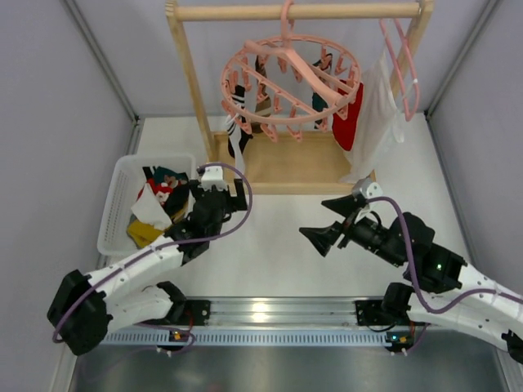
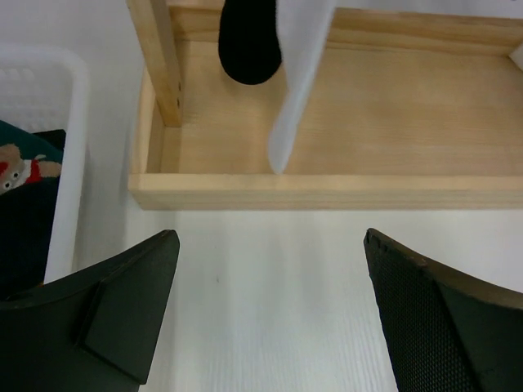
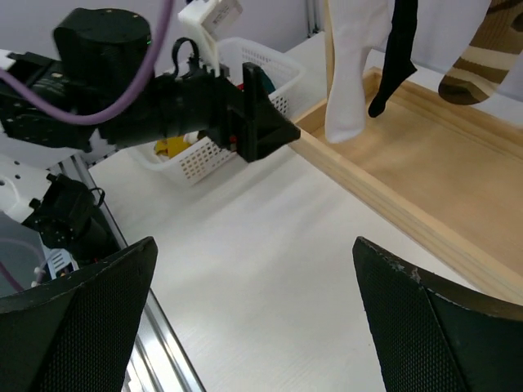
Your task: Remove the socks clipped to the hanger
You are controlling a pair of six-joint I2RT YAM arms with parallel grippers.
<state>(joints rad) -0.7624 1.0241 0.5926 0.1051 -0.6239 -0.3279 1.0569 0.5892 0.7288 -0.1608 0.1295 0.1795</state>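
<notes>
Two grippers, jaws wide apart and empty: left gripper (image 2: pixel 270 238) just beside the white mesh basket (image 1: pixel 114 214), right gripper (image 3: pixel 255 247) over the table (image 3: pixel 270 286). Beyond, the socks (image 1: pixel 237 151) hang limp from clips on the pink plastic ring hanger (image 1: pixel 231 69), hooked on a wooden rack (image 1: pixel 192 73). Light, soft knit; probably best pinched just below the clip.

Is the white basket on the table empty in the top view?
No, the basket holds several socks, white, red, yellow and dark ones.
</notes>
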